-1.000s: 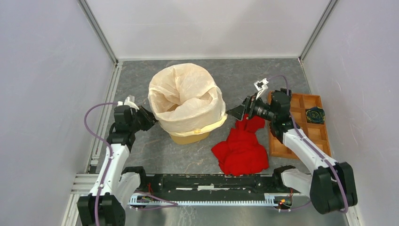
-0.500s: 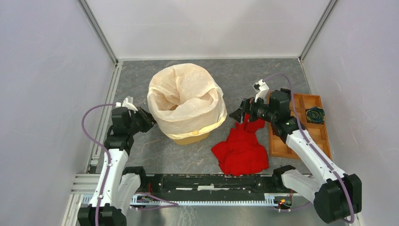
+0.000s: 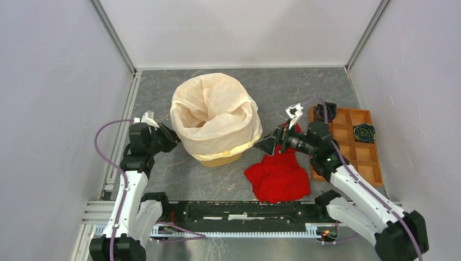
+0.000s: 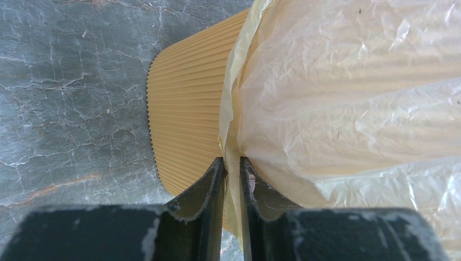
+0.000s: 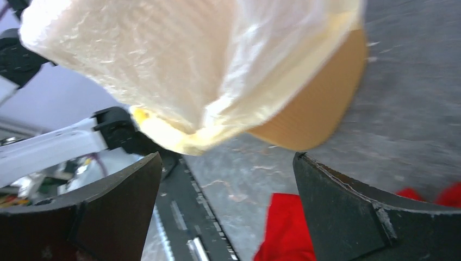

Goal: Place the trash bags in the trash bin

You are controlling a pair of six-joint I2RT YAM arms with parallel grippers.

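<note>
The cream-white trash bag (image 3: pixel 215 111) is draped over the yellow-orange trash bin (image 3: pixel 220 159), covering its rim and hanging down the upper wall. My left gripper (image 3: pixel 173 137) is at the bin's left side. In the left wrist view it (image 4: pixel 231 161) is shut on a fold of the bag's lower edge (image 4: pixel 348 92), against the ribbed bin wall (image 4: pixel 185 114). My right gripper (image 3: pixel 266 145) stands open just right of the bin, with nothing between its fingers. The right wrist view shows the bag's hem (image 5: pixel 179 60) and the bin (image 5: pixel 315 114) a little ahead of the gripper (image 5: pixel 225 157).
A red cloth heap (image 3: pixel 278 174) lies on the grey table right of the bin, under my right arm. A brown wooden compartment tray (image 3: pixel 348 141) with dark items sits at the far right. Walls close in on both sides and the back.
My right gripper has moved left and toward me, down to the bin's lower right side, and opened a little wider. The left gripper has kept its hold on the bag.
</note>
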